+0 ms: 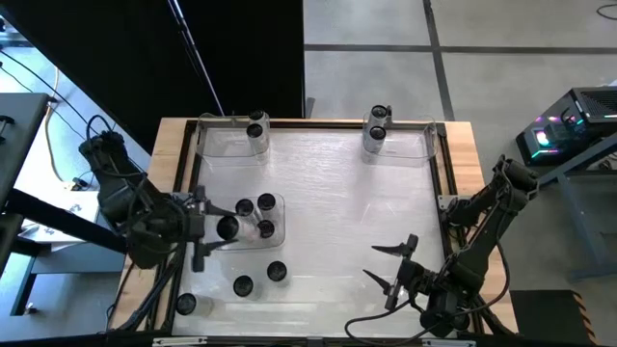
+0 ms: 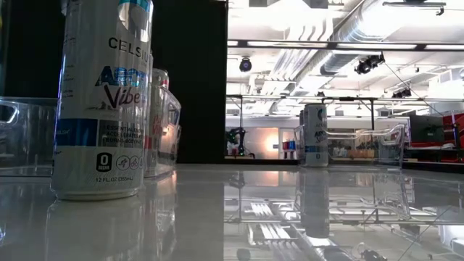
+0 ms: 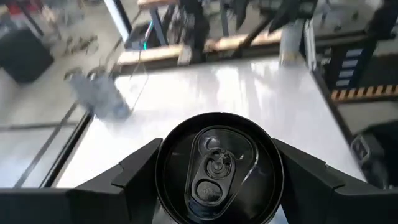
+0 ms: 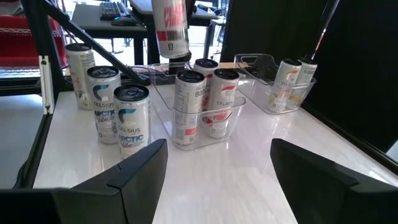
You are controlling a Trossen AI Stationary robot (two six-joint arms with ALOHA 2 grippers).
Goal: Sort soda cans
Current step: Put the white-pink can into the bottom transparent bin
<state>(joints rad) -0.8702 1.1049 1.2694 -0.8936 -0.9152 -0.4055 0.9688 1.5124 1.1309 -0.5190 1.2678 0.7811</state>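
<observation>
Partly sorted: one Celsius can (image 3: 217, 168) is clasped between the left gripper (image 1: 220, 228) fingers; the right gripper (image 1: 393, 267) fingers gape empty; three cans (image 1: 243, 285) remain loose on the worktop (image 1: 337, 193).

Grey concrete floor (image 1: 376, 24) with dark seams beyond the table; black curtain (image 1: 193, 48) behind the far left side; exposed silver ducts (image 2: 319, 51) and bright ceiling lights overhead; red shelving (image 4: 18, 37) and a desk with keyboard (image 4: 115, 11).
</observation>
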